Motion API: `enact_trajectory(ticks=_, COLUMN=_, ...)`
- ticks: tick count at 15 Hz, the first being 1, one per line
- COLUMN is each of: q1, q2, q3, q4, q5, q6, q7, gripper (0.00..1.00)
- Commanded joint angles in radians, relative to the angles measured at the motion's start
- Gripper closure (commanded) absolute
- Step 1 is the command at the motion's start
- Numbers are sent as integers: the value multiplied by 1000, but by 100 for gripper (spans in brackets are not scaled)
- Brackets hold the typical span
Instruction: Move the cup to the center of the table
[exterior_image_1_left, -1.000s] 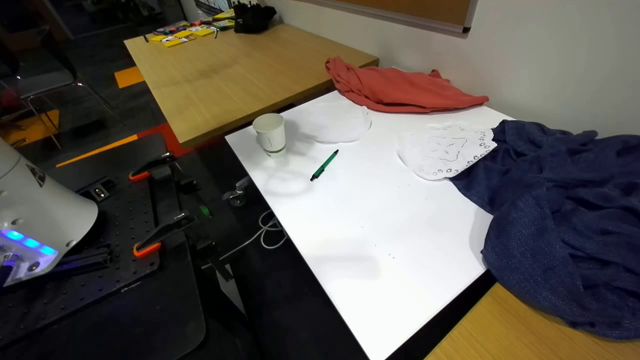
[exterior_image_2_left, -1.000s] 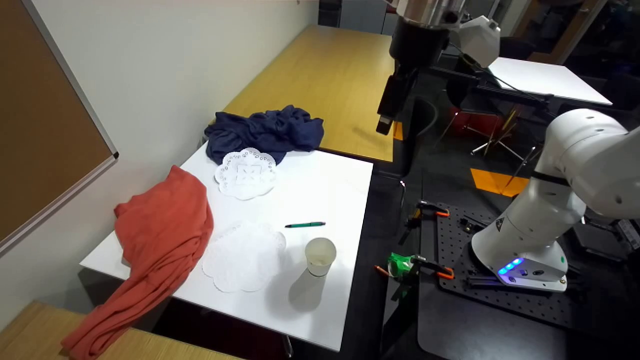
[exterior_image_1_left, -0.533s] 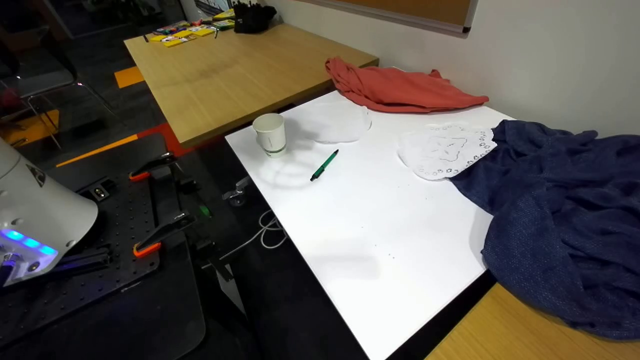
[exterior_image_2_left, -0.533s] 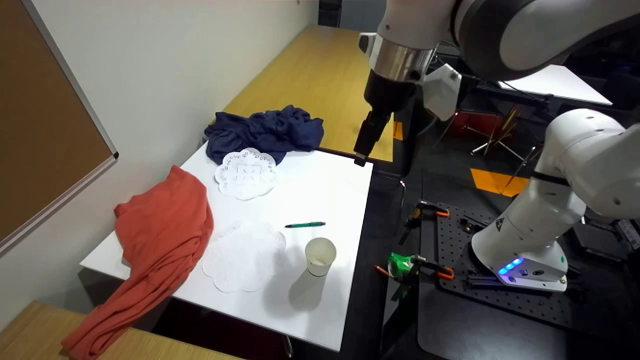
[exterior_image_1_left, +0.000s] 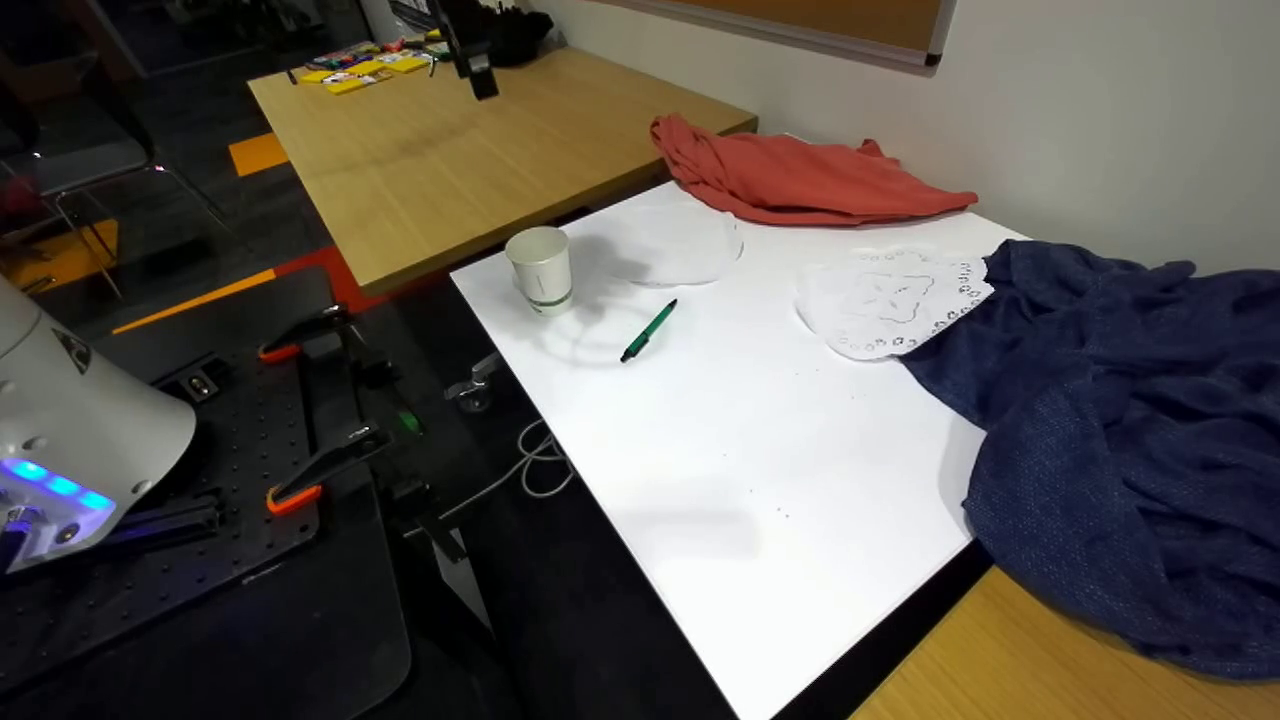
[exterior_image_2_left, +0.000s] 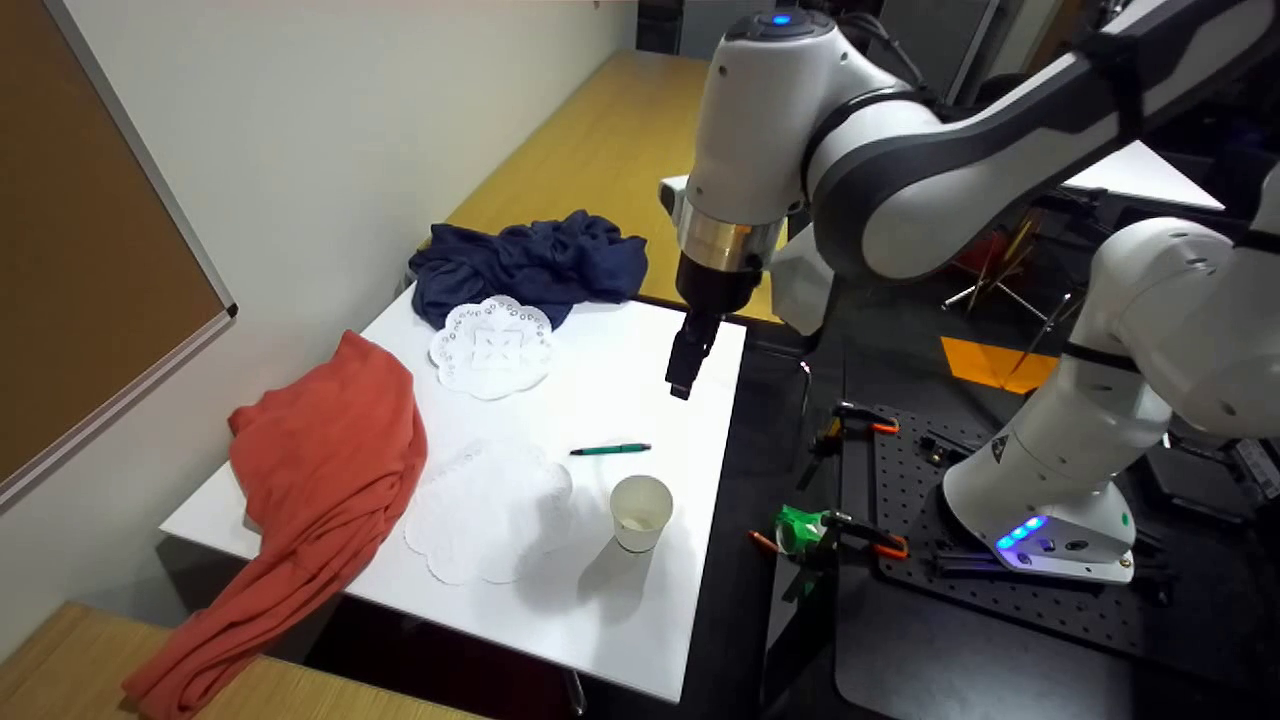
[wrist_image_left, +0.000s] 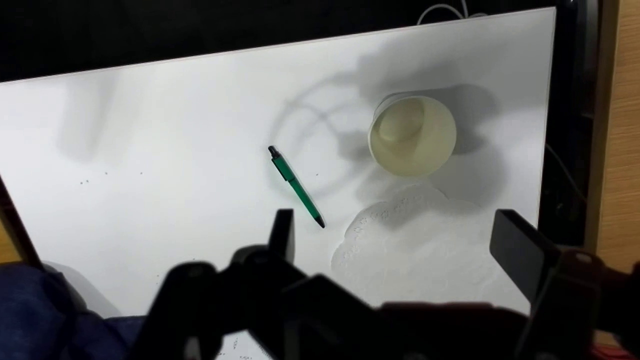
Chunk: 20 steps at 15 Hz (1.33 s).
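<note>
White table (exterior_image_1_left: 690, 440) stands over dark, seemingly carpeted floor (exterior_image_1_left: 270, 208).

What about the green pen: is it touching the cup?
No, in the wrist view bare table shows between the green pen and the cup.

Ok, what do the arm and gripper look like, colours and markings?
The arm is white with dark grey panels and thin black bands. A shiny silver collar joins it to the gripper, which is black with two flat-faced fingers. The white base carries three blue lights and a small dark label; another blue light glows on the arm's dark cap.
</note>
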<state>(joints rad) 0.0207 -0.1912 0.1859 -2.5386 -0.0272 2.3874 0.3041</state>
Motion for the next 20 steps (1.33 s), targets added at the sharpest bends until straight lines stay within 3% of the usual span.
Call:
enact_trajectory(ticks=1, q1=14, q2=131, q3=-12, q4=31, q5=-36, q6=67, q7=38, gripper=0)
enact_trajectory(ticks=7, q1=45, q2=302, q3=-42, q4=70, q5=-86, q6=139, q7=75, gripper=0)
enact_trajectory(ticks=14, q1=67, q2=311, q3=-61, q4=66, q5=-57, q6=126, q7=36, gripper=0)
enact_trajectory(ticks=20, q1=71, q2=427, q3=-90, q4=91, q5=-45, q6=274, q7=18, gripper=0)
